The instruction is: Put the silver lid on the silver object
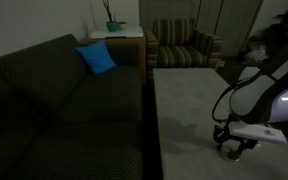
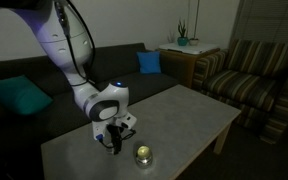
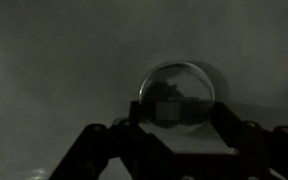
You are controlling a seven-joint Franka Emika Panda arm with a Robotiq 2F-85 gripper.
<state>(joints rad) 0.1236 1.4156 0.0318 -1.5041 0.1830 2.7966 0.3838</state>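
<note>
The silver object [image 2: 142,154], a short round shiny tin, stands on the grey table [image 2: 184,110] near its front edge. My gripper [image 2: 114,141] is low over the table just beside it, apart from it. In the wrist view a flat round mirror-like disc, the silver lid [image 3: 177,90], lies on the table between my spread fingers and reflects the gripper [image 3: 177,120]. The fingers look open and hold nothing. The tin is outside the wrist view. In an exterior view the gripper [image 1: 234,146] hangs near the table's right side; a round shiny object can be made out by its fingers there.
A dark sofa [image 1: 54,90] with a blue cushion [image 1: 97,58] runs along the table. A striped armchair [image 2: 249,75] and a side table with a plant [image 2: 182,42] stand at the far end. The room is dim.
</note>
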